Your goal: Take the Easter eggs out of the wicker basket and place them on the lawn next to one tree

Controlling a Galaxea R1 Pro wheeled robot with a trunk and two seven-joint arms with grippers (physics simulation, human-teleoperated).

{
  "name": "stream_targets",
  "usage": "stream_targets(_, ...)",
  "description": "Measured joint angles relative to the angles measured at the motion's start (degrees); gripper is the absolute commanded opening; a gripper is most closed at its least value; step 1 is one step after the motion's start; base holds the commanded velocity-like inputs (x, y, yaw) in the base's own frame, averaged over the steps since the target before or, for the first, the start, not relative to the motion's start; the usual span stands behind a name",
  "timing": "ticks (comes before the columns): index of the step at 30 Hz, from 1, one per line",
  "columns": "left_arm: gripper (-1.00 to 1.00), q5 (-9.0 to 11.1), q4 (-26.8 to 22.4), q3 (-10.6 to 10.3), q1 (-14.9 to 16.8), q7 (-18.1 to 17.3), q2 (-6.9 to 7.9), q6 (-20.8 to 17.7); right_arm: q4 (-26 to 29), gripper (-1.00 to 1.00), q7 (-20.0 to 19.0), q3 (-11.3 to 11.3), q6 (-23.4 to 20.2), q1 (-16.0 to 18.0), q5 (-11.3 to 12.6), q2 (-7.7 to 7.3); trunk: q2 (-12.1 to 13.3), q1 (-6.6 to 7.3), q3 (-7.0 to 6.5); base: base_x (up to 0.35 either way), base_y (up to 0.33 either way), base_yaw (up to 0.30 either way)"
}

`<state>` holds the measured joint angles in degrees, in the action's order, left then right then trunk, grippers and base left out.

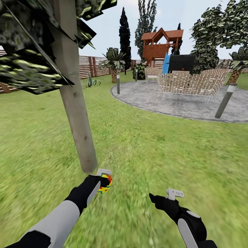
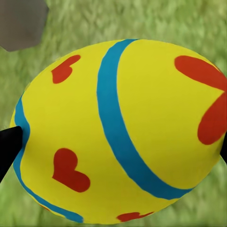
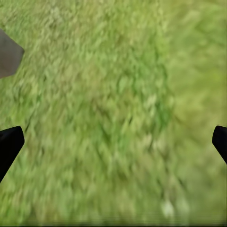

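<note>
Head view: left gripper (image 1: 104,182) low over the lawn (image 1: 155,148), just beside the foot of the tree (image 1: 74,103), fingers closed around an Easter egg (image 1: 105,184), yellow with red and blue marks. Egg sits at the fingertips, close to the trunk base; cannot tell if it touches the grass. Right gripper (image 1: 162,198) further right, well apart from the egg, over bare grass; finger spread hard to judge from here. Dark blocky crown with pale green specks hangs at upper left. Background: grey round patio (image 1: 193,103) with pale woven seats (image 1: 193,84), three grey posts, a playset (image 1: 160,44), brown slat fence (image 1: 93,65), short palm (image 1: 113,63).

Left wrist view: egg (image 2: 118,132) very close, yellow shell, blue band curving across, red hearts and a red motif at one edge. Black fingers (image 2: 9,144) press against its side, holding it. Grass behind, grey trunk corner (image 2: 21,23) near.

Right wrist view: blurred grass (image 3: 113,113), black fingers (image 3: 9,146) at opposite edges, spread wide, nothing between. Grey trunk piece (image 3: 7,56) at the edge.
</note>
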<state>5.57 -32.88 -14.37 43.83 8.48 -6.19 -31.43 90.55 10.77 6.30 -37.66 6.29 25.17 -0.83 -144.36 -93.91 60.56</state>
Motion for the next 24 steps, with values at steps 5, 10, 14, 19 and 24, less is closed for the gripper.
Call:
stream_targets(5,-1.0,-0.05,0.0,0.0,0.0,0.0,0.0,0.42,0.0,1.0,-0.01,0.0,0.0,0.0,0.01,0.0,-0.07,-0.13,1.11,0.0,0.0,0.0)
stream_targets(10,-1.0,-0.06,-0.04,0.0,0.0,0.0,0.04,0.48,0.0,1.0,-0.01,0.0,0.0,0.0,-0.02,-0.01,-0.14,-0.26,2.22,0.0,0.0,0.0)
stream_targets(14,-1.0,-0.06,-0.11,0.0,0.0,0.06,0.03,0.5,-0.02,1.0,0.0,0.0,0.0,0.0,-0.02,0.0,-0.19,-0.36,3.1,0.0,0.0,0.0)
stream_targets(19,-1.0,-0.06,-0.09,0.0,0.0,0.23,-0.01,1.54,-0.01,1.0,-0.01,0.0,0.0,0.0,-0.02,0.0,-0.26,-0.49,4.21,0.0,0.0,0.0)
stream_targets(24,-1.0,0.1,-0.25,0.0,0.0,0.25,0.0,1.65,-0.01,1.0,-0.01,0.0,0.0,0.0,-0.02,-0.01,-0.27,-0.51,4.44,0.001,0.0,0.0)
